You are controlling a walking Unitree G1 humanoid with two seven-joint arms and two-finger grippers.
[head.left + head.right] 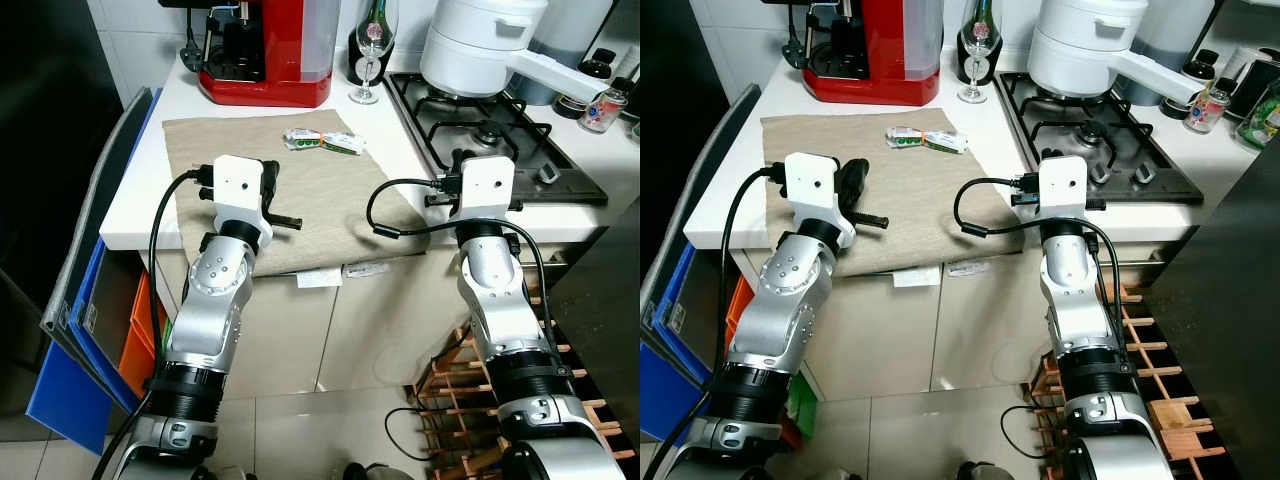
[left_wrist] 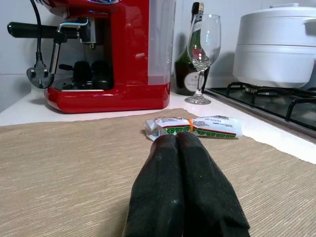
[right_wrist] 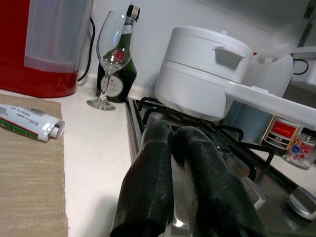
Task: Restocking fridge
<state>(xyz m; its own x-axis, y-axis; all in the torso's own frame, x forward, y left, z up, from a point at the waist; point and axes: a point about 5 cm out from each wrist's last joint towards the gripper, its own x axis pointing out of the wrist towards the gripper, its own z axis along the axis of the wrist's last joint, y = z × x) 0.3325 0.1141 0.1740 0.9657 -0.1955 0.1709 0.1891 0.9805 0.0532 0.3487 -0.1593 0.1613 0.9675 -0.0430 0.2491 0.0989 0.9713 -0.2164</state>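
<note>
Both hands hover closed and empty over the bench; one wrapped packet lies on the mat.

From the left: blue and grey folders (image 1: 95, 300) lean against the bench (image 1: 140, 205) side. The left hand (image 2: 178, 143) is held low above the beige mat (image 1: 330, 190), its two fingers pressed together and gripping nothing. The packet (image 1: 321, 141), white with green print and an orange band, lies flat on the mat just ahead of that hand's fingertips, not touching them, toward the far edge. Behind it stand one red coffee machine (image 1: 265, 50), one wine glass (image 1: 371, 50) and one dark bottle (image 2: 186, 74). The right hand (image 3: 170, 136) is at the bench's edge by the stove (image 1: 490, 130), its fingers also together, well apart from the packet. One white pot (image 1: 480, 40) sits on the stove; several small jars stand beside it.
</note>
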